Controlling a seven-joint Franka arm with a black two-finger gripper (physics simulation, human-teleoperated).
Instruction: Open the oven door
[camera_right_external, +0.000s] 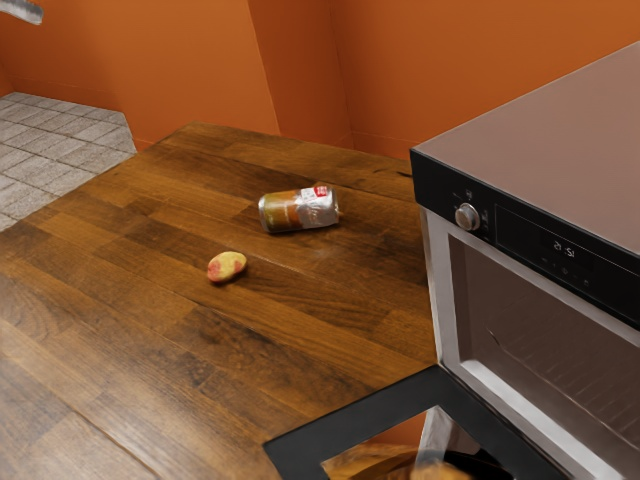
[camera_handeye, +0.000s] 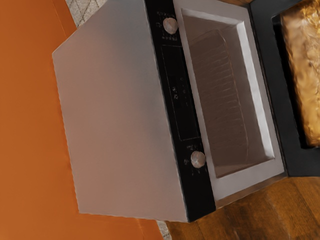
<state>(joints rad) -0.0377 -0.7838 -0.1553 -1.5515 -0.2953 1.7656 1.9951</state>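
The oven (camera_right_external: 545, 135) stands at the right of the exterior view. Its door (camera_right_external: 350, 422) is open, folded down, at the lower edge of this frame. On the wooden worktop (camera_right_external: 120, 330), in the upper middle, one can (camera_right_external: 300, 210) is lying on its side. Whether the pincer is spread or pressed together, I cannot tell.

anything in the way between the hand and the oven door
Nothing clearly visible: the wrist view looks onto the open oven door. The golden patch at its window could be a reflection. The can lies well aside.
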